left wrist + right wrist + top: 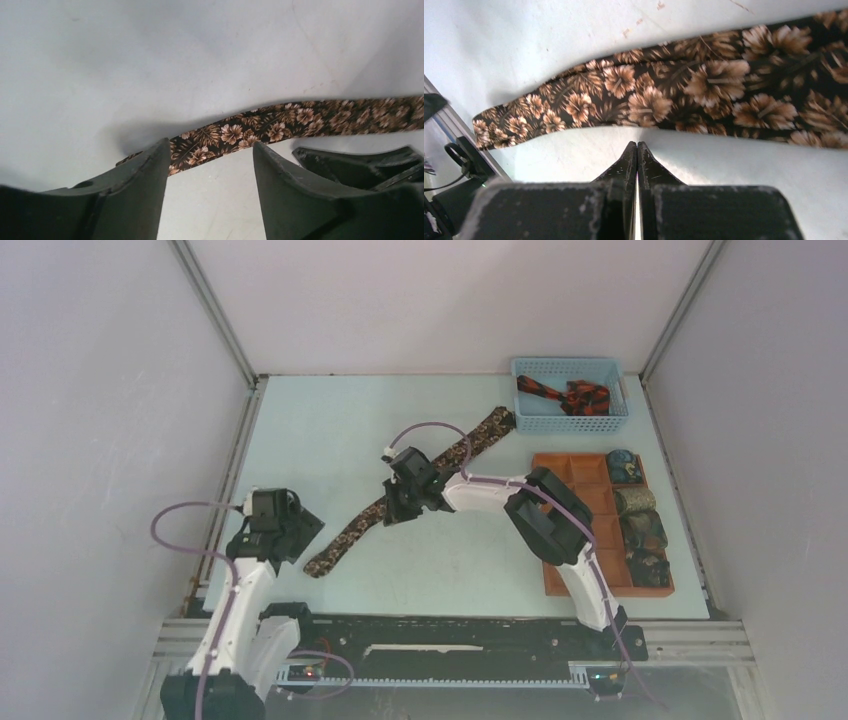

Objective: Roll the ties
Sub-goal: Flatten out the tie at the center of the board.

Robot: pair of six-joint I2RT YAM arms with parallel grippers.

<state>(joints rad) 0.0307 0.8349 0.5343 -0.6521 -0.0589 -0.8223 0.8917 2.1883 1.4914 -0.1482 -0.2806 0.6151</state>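
While the brown flowered tie (pixel 478 440) lay stretched out flat on the surface (pixel 330 430), the left fingers (pixel 150 172) stood released, spread apart with nothing between them; one end of the tie ran just beyond their tips; the right fingers (pixel 637 155) were clenched tip to tip on nothing, their tips right at the tie's near edge.
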